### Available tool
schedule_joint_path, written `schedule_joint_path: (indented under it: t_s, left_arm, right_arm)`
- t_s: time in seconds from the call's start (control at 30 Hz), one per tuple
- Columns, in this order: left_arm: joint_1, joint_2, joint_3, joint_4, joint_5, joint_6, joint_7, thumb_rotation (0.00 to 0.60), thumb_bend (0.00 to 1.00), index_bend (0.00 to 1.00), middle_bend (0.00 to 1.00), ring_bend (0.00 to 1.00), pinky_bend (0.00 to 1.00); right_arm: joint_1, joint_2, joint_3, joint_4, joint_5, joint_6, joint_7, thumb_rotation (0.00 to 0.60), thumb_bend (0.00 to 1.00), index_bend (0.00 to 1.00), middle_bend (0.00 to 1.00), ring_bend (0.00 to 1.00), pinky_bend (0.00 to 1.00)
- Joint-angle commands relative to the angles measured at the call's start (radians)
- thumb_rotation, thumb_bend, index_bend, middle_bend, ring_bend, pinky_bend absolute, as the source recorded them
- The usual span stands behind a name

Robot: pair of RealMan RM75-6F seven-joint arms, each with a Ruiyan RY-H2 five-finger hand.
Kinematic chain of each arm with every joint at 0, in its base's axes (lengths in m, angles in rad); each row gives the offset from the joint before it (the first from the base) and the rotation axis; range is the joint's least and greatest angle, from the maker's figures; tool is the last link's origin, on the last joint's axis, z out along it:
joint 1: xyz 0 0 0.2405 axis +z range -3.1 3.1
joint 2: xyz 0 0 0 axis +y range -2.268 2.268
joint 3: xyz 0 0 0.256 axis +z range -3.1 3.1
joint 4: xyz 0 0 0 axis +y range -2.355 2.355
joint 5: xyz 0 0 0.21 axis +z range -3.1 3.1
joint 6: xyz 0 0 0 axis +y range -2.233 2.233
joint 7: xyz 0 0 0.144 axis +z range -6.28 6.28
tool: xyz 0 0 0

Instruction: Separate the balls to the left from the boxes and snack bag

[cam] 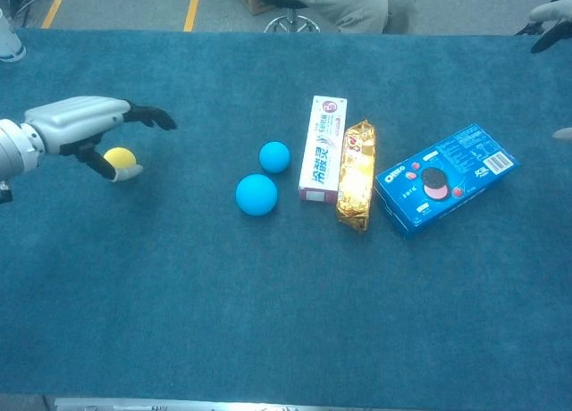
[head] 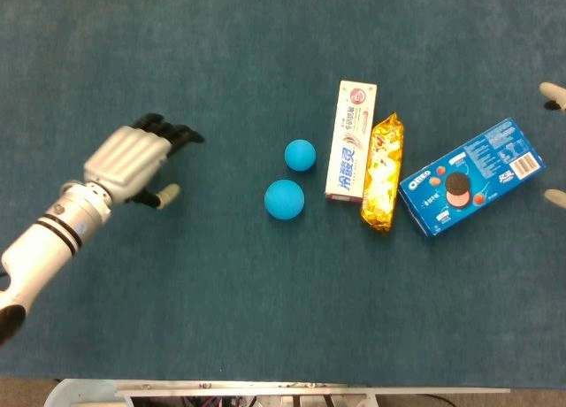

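Two blue balls lie mid-table, a smaller one and a larger one. Right of them lie a white toothpaste box, a golden snack bag and a blue Oreo box. A yellow ball sits far left under my left hand, whose fingers stretch out straight above it without wrapping it; the head view hides this ball. Only fingertips of my right hand show at the right edge, spread apart and holding nothing.
A blue cloth covers the table. In the chest view a seated person and a stool are beyond the far edge.
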Motion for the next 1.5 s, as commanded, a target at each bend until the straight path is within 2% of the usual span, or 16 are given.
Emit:
schedule_joint_path:
  t_s: [0.03, 0.27, 0.47, 0.87, 1.5]
  left_arm:
    - [-0.011, -0.004, 0.000, -0.042, 0.009, -0.001, 0.021, 0.600, 0.37, 0.14, 0.16, 0.16, 0.09]
    - [-0.037, -0.055, 0.000, -0.077, 0.018, -0.019, 0.055, 0.600, 0.37, 0.14, 0.16, 0.16, 0.09]
    - [-0.060, -0.106, -0.003, -0.084, 0.033, -0.034, 0.052, 0.600, 0.37, 0.18, 0.17, 0.16, 0.09]
    - [-0.104, -0.194, -0.034, -0.026, -0.035, -0.068, 0.065, 0.600, 0.37, 0.20, 0.17, 0.16, 0.09]
    - [-0.142, -0.288, -0.037, 0.060, -0.111, -0.086, 0.121, 0.600, 0.37, 0.20, 0.17, 0.16, 0.09]
  right_arm:
    - [0.001, 0.001, 0.000, 0.002, 0.003, -0.003, 0.001, 0.600, 0.00, 0.02, 0.23, 0.14, 0.27]
    - [-0.007, 0.008, -0.004, 0.008, 0.005, -0.001, 0.011, 0.600, 0.00, 0.02, 0.23, 0.14, 0.27]
    - [-0.008, 0.005, -0.006, 0.019, 0.005, -0.005, 0.024, 0.600, 0.00, 0.02, 0.23, 0.14, 0.27]
    - [-0.015, 0.012, -0.011, 0.035, 0.000, -0.006, 0.047, 0.600, 0.00, 0.02, 0.23, 0.14, 0.27]
    - [-0.024, 0.024, -0.014, 0.051, -0.004, -0.007, 0.076, 0.600, 0.00, 0.02, 0.23, 0.14, 0.27]
